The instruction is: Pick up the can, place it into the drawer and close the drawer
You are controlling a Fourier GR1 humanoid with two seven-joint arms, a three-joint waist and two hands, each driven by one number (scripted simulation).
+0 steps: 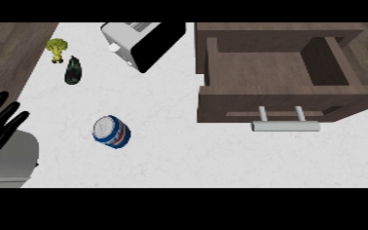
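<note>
A blue, red and white can (111,131) stands on the white counter (173,156), left of centre. The dark wooden drawer (277,66) at the right is pulled open and holds nothing that I can see; its silver handle (285,125) faces the near side. My left hand (10,118) shows at the left edge, fingers straight and pointing up, well to the left of the can and not touching it. My right hand is out of view.
A toaster (140,41) stands at the back centre. A broccoli floret (57,48) and a dark eggplant (73,71) lie at the back left. The counter's left edge runs along a wooden floor strip.
</note>
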